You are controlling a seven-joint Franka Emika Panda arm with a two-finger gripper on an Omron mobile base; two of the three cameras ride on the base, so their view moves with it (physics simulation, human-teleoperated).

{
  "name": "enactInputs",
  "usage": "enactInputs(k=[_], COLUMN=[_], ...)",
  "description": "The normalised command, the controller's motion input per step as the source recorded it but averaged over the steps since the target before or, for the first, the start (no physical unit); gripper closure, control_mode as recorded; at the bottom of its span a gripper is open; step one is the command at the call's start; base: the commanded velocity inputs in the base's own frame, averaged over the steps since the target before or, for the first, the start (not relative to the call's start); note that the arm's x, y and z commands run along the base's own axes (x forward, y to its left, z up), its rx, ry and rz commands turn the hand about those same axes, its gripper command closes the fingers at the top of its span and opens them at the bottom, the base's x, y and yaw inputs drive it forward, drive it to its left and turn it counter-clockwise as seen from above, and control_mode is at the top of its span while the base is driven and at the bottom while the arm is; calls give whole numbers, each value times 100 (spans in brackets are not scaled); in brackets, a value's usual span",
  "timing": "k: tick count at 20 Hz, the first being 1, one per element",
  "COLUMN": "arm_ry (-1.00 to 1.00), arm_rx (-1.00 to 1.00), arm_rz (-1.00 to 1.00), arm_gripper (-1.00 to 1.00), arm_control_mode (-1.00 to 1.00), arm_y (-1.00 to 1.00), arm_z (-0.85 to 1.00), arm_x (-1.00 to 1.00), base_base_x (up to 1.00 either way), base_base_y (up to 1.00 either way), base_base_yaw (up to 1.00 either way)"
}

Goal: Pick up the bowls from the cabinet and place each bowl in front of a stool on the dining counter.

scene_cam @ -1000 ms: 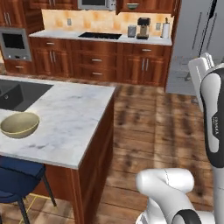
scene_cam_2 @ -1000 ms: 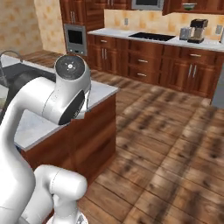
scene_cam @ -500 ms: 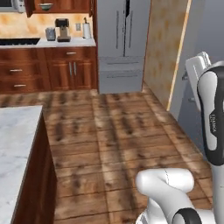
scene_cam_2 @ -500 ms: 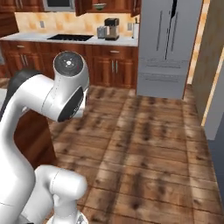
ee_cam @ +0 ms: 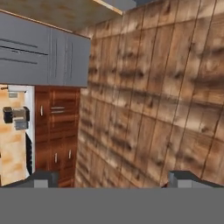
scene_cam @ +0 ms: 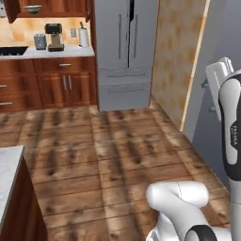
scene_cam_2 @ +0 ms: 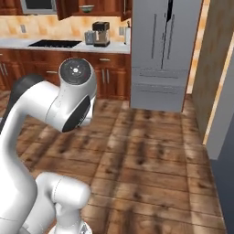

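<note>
- Tool (ee_cam: 111, 181): fingers spread wide w/ nothing between them, above bare wood floor (ee_cam: 166, 87).
- Green bowl w/ white rim (scene_cam: 33, 8) sits in open wall cabinet (scene_cam: 52, 7), far left, above coffee machine (scene_cam: 55, 36).
- Grey fridge (scene_cam: 124, 52) right of the far surface (scene_cam: 42, 52).
- Marble dining surface corner (scene_cam: 7, 172) near left.
</note>
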Motion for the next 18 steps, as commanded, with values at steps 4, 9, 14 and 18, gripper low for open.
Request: enactInputs(k=[4,9,14,18], arm_ry=[0,0,0,0], arm_rx=[0,0,0,0], arm_rz=[0,0,0,0], arm_gripper=[-100,-100,-100,-100], arm_control_mode=[100,100,100,100], arm_y=[0,0,0,0], arm_z=[0,0,0,0], arm_x=[0,0,0,0], base_base_x=[100,100,100,100], base_base_y=[-19,0,1,0], base_base_yaw=[18,26,30,44])
